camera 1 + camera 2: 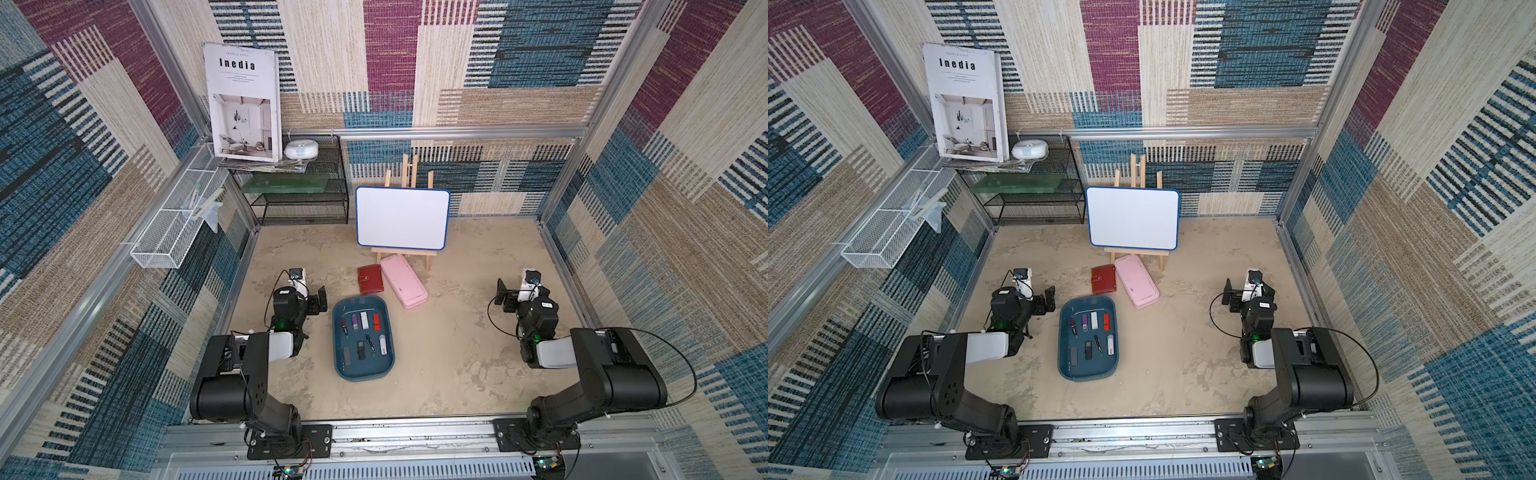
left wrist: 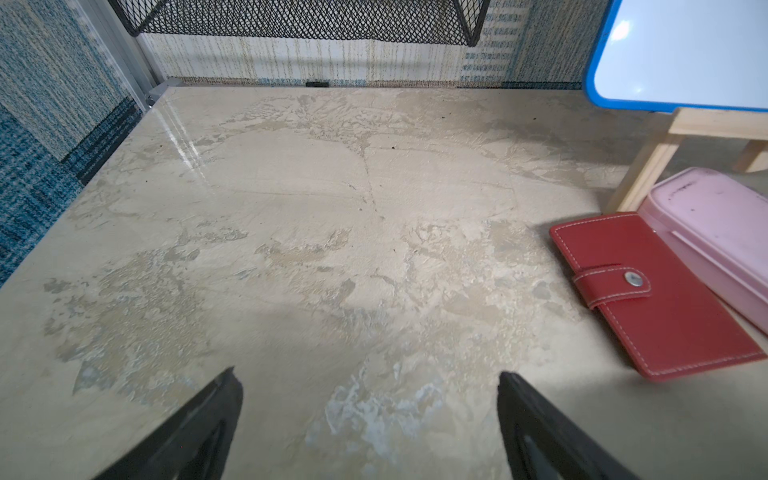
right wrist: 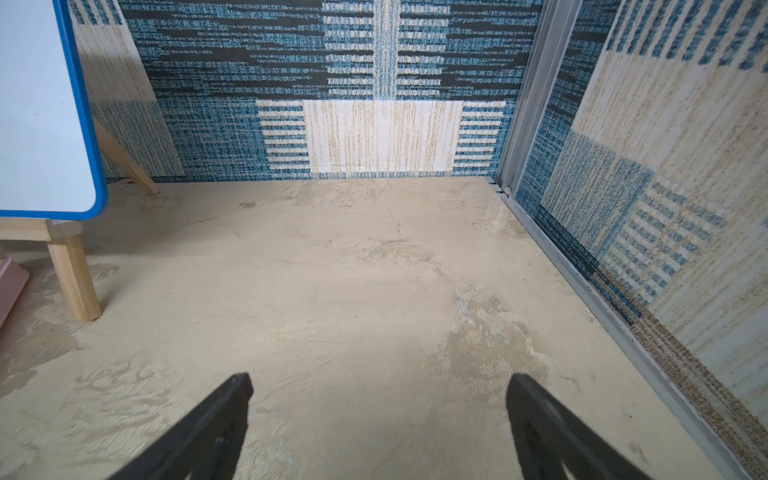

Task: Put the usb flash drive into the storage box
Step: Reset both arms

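Note:
The storage box (image 1: 365,371) (image 1: 1088,372), a shallow teal-blue tray, lies on the table between the two arms in both top views. Several usb flash drives lie inside it in two rows, among them a red one (image 1: 376,322) (image 1: 1106,320), a white one (image 1: 382,345) and a black one (image 1: 360,350). My left gripper (image 1: 316,300) (image 2: 368,374) hovers left of the tray's far end, open and empty. Far off to the right, my right gripper (image 1: 504,296) (image 3: 380,378) is open over bare table. Neither wrist view shows the tray.
Just behind the tray lie a red wallet (image 1: 370,279) (image 2: 648,291) and a pink oblong case (image 1: 404,286). A whiteboard on a wooden easel (image 1: 402,218) stands further back. A black wire shelf (image 1: 299,195) fills the back left corner, and a white wire basket (image 1: 174,232) hangs on the left wall.

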Controlling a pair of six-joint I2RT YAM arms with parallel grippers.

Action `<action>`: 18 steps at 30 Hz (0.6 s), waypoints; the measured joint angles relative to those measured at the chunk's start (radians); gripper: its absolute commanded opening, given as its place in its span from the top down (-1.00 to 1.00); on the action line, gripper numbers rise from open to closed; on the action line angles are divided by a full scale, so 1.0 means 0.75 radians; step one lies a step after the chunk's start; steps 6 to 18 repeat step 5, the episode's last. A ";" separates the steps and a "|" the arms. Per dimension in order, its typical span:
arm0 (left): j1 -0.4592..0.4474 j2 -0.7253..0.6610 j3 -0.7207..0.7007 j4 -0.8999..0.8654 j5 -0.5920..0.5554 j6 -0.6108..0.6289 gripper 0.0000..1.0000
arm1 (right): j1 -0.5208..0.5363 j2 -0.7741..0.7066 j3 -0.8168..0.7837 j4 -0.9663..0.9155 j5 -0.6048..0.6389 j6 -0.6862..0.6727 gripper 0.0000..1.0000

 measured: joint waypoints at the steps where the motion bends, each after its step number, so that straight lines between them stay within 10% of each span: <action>1: 0.000 0.000 0.000 0.000 0.000 0.000 -0.98 | 0.000 0.002 0.004 -0.003 0.000 0.000 -0.99; 18: 0.000 0.000 0.000 0.000 0.000 0.000 -0.99 | 0.000 0.007 0.015 -0.021 -0.005 0.000 -0.99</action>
